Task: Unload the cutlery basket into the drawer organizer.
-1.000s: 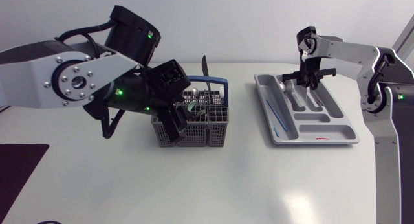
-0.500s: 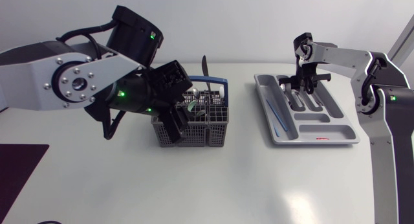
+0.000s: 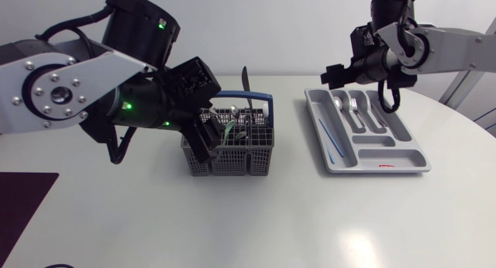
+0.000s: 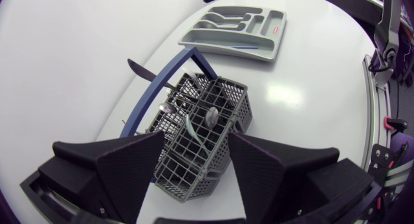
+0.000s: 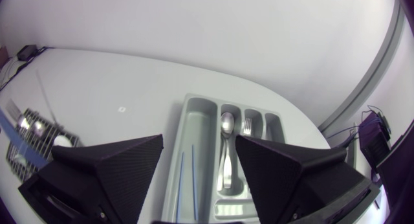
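Left claw (image 4: 195, 137) wide open, empty, hanging over basket (image 4: 237, 98). Cutlery (image 4: 192, 123) dead ahead between fingers. Best play: single out one handle, pinch high, pull straight up clear of grid. Right claw (image 5: 199, 138) open, empty; organizer (image 5: 194, 111) beneath, spoon (image 5: 226, 123) and fork (image 5: 248, 125) inside.

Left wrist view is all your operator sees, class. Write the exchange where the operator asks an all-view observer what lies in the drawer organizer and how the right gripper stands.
Operator: What's in the narrow slots?
Observer: A spoon lies in one slot of the drawer organizer.
Operator: Anything beside it?
Observer: A fork in the next slot.
Operator: And the right gripper?
Observer: The right gripper is open, nothing between its fingers.
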